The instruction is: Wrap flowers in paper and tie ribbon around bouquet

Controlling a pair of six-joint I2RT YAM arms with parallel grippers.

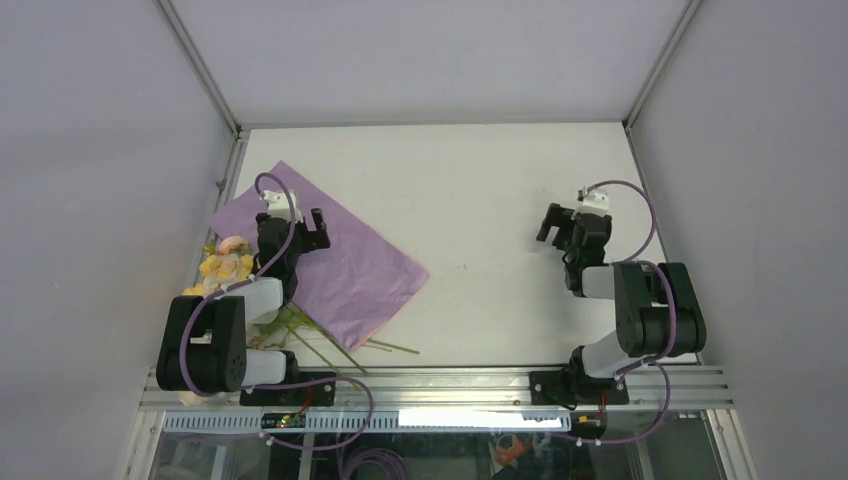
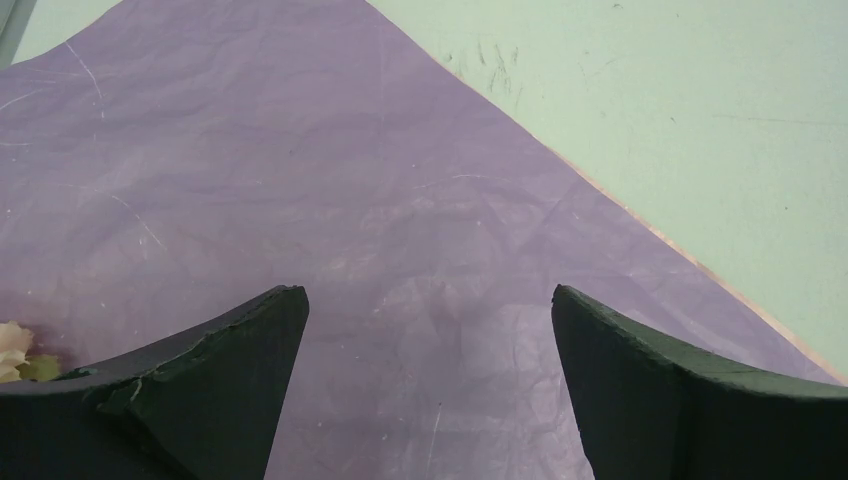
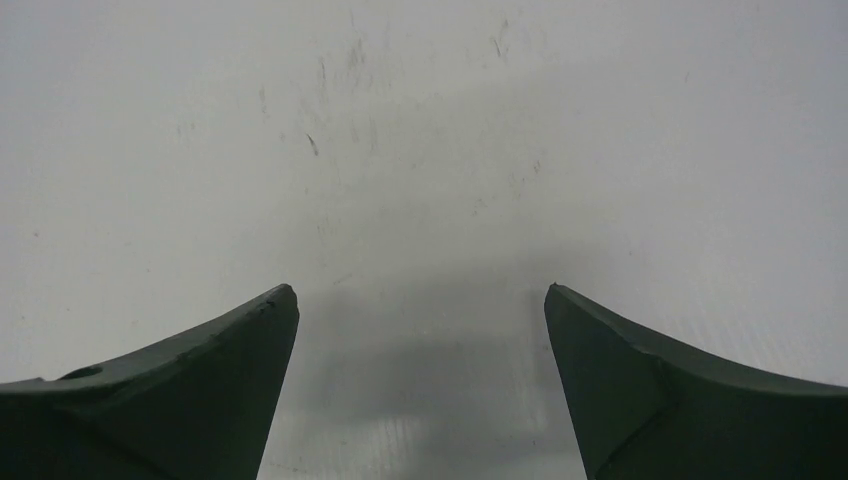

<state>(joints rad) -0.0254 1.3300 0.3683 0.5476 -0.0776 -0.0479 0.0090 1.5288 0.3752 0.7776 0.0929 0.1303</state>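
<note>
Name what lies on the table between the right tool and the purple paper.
Nothing does: between the right tool and the paper the white table is bare, apart from faint scuff marks. The top external view shows this stretch.

Free table (image 1: 480, 200) between paper (image 1: 350, 270) and right hand (image 1: 554, 226).

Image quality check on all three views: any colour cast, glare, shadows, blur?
Top external: even light, one blown-out white strip near the bottom. Left wrist: sharp, creases in the paper are readable, but the table reads greenish. Right wrist: the same table looks grey, a soft shadow lies between the fingers, and the scuffs farther out are in focus.
</note>
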